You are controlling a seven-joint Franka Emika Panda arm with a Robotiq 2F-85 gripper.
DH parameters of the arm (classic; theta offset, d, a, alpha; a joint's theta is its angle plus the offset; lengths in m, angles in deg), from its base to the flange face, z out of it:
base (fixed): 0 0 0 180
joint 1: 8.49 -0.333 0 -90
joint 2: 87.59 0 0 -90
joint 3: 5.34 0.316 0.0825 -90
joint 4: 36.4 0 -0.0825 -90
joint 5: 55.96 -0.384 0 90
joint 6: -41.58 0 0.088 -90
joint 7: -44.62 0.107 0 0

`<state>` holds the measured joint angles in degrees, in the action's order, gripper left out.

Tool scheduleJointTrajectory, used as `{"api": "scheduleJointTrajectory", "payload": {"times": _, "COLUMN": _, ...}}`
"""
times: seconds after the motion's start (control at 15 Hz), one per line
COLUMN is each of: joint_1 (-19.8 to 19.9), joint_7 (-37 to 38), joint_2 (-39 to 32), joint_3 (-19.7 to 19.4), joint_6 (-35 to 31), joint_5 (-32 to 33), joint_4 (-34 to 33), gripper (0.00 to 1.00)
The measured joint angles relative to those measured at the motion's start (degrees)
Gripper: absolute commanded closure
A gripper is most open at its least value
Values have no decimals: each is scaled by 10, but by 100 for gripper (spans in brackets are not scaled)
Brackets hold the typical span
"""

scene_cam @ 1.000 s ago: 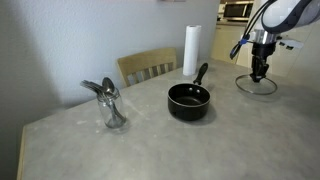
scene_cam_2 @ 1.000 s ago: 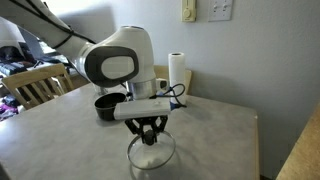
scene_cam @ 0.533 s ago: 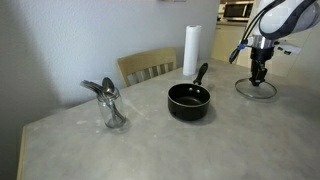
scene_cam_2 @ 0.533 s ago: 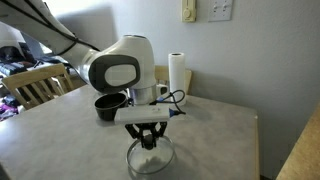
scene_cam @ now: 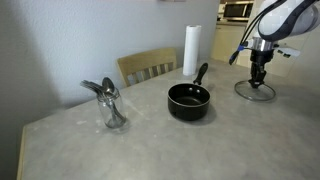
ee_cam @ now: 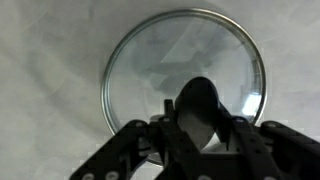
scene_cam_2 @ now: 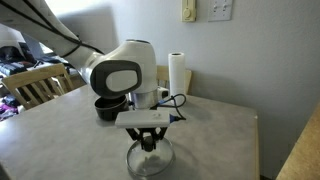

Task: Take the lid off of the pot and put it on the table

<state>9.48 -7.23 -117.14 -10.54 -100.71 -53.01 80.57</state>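
The glass lid [scene_cam: 255,92] lies flat near the table [scene_cam: 150,145] edge, well apart from the open black pot [scene_cam: 188,101]. It is round, so it has no long axis, and its knob [ee_cam: 200,105] points up. The gripper [scene_cam: 258,76] stands over it. The wrist view shows the fingers [ee_cam: 135,140] pinching the knob from both sides. Only the exterior views show the pot, with its handle pointing to the paper roll [scene_cam: 191,50].

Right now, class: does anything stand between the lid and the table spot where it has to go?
Nothing visible does. The claw grips the glass lid at or just above the bare table, well apart from the pot and the paper towel roll.
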Motion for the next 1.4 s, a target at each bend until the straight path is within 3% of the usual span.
{"api": "scheduleJointTrajectory", "payload": {"times": 0.47, "joint_1": 19, "joint_7": -56, "joint_2": -5, "joint_3": 21, "joint_6": -44, "joint_5": -6, "joint_4": 0, "gripper": 86}}
{"api": "scheduleJointTrajectory", "payload": {"times": 1.07, "joint_1": 59, "joint_7": -130, "joint_2": -9, "joint_3": 54, "joint_6": -45, "joint_5": -87, "joint_4": 0, "gripper": 86}}
{"api": "scheduleJointTrajectory", "payload": {"times": 1.13, "joint_1": 60, "joint_7": -131, "joint_2": -9, "joint_3": 55, "joint_6": -45, "joint_5": -91, "joint_4": 0, "gripper": 45}}
{"api": "scheduleJointTrajectory", "payload": {"times": 1.4, "joint_1": 60, "joint_7": -132, "joint_2": -9, "joint_3": 55, "joint_6": -45, "joint_5": -92, "joint_4": 0, "gripper": 15}}
